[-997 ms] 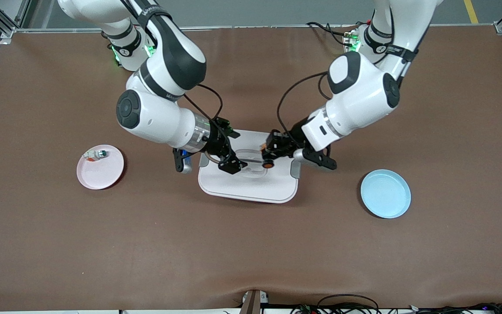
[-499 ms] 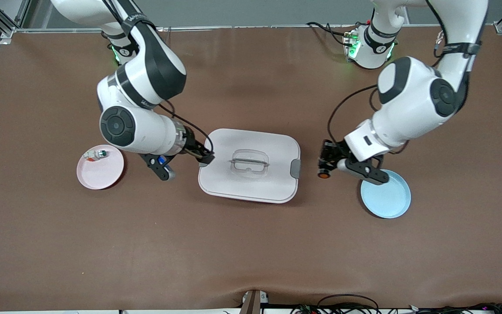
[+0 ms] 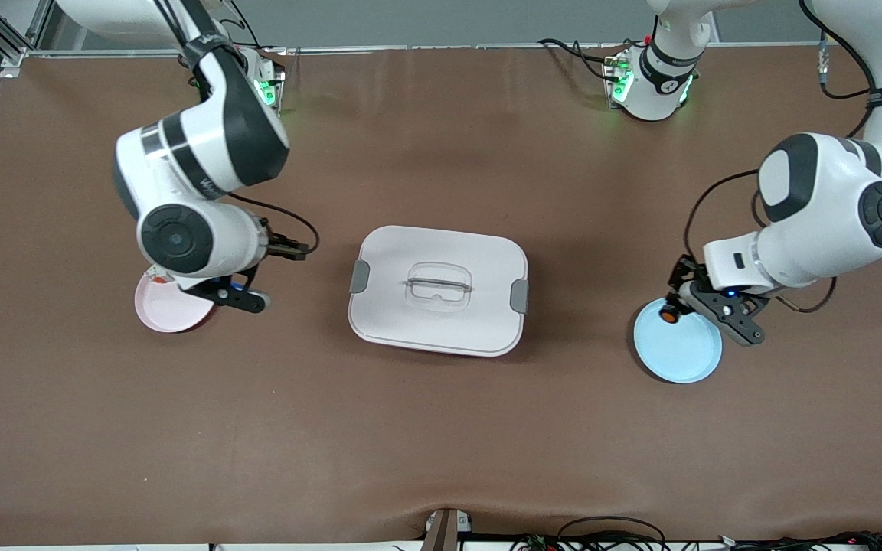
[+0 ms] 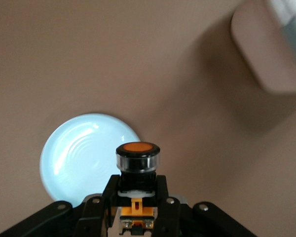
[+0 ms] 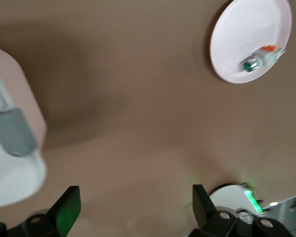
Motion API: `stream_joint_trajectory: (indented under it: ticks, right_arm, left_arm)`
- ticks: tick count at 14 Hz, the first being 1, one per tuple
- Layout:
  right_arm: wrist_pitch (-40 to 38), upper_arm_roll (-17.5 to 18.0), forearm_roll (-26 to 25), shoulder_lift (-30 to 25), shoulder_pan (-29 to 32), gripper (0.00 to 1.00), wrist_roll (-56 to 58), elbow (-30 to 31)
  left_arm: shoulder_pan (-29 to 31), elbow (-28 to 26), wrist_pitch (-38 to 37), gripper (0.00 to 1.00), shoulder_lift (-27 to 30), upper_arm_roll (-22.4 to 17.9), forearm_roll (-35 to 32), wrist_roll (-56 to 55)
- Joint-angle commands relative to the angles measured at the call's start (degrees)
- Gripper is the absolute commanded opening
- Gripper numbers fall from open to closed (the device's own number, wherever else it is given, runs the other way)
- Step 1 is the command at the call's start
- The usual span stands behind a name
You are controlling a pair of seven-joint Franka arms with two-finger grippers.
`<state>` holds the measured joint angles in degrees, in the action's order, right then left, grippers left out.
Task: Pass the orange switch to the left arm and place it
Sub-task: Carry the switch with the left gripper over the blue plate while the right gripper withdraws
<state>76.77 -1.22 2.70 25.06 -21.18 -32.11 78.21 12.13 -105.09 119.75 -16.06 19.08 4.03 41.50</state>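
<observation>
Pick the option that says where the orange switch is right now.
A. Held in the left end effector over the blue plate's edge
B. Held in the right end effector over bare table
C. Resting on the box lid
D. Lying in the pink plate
A: the left end effector is shut on the orange switch, which hangs over the rim of the blue plate.

A high front camera overlooks the whole table (image 3: pixel 441 428); both wrist cameras look down closer, sharing it.
</observation>
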Motion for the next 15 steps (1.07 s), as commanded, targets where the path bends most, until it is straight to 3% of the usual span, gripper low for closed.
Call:
stream_joint_trajectory:
  ticks: [1,5,9,15]
  right_arm:
    - [-3.7,0.9,-3.5,-2.4,4.5,1.00,10.5,0.4]
    - [-7.5,1.0,-5.1,-3.5,10.8,1.00,20.4,0.4]
    - [-11.3,1.0,-4.1,-4.8,17.4,1.00,26.8,0.1]
    - [-14.3,1.0,-4.1,-6.2,22.2,1.00,31.1,0.0]
  left_arm:
    - [3.7,-1.1,2.6,0.00,-2.3,0.7,-2.9,12.8]
    - [5.7,-1.6,10.0,0.00,-7.9,0.5,-6.0,29.8]
    - [5.5,-1.6,17.7,0.00,-13.9,0.6,-12.0,38.4]
    - [5.2,-1.7,18.9,0.00,-18.0,0.6,-14.8,40.8]
